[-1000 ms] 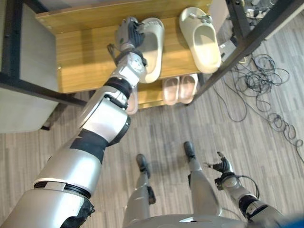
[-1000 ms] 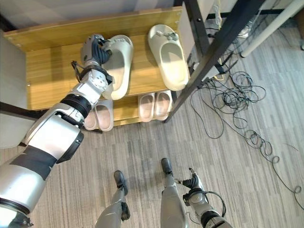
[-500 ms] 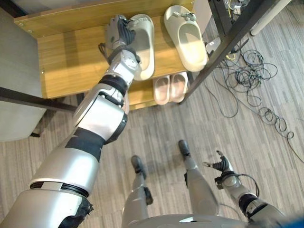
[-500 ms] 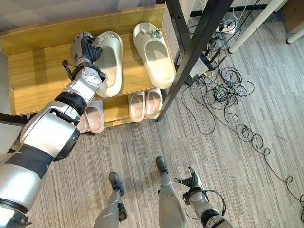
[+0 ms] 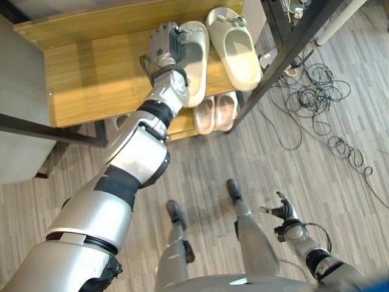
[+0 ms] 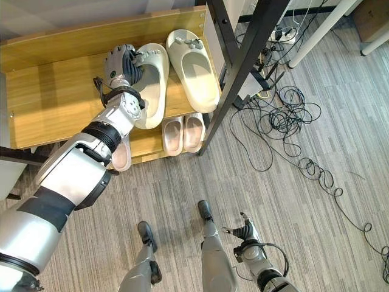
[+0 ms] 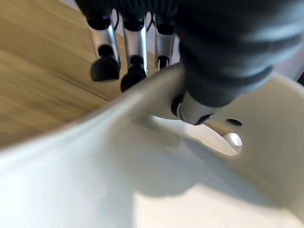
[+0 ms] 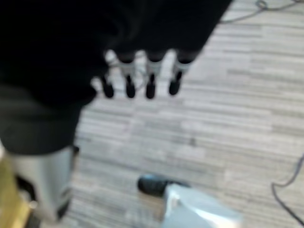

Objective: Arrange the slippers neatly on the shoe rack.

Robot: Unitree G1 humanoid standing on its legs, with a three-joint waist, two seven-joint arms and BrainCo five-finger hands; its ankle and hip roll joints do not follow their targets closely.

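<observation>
Two cream slippers lie side by side on the top shelf of the wooden shoe rack [image 5: 91,79]. My left hand [image 5: 165,42] grips the left slipper [image 5: 196,70] by its side near the toe end. In the left wrist view the thumb [image 7: 194,107] sits inside the slipper [image 7: 95,180], and the fingers [image 7: 135,76] reach down outside its wall, pinching it. The right slipper [image 5: 236,48] lies close beside the held one, slightly angled. My right hand [image 5: 282,212] hangs low over the floor with relaxed fingers and holds nothing.
A pair of small pink slippers [image 5: 216,112] sits on the lower shelf, and another pale slipper [image 6: 121,155] lies partly under my arm. A black metal frame post [image 5: 292,48] crosses just right of the rack. Loose cables [image 5: 322,103] lie on the floor to the right. A grey cabinet [image 5: 18,146] stands at the left.
The camera has shifted. My left hand has slid its slipper rightward, so the gap to the other cream slipper has narrowed. The right hand has stayed still.
</observation>
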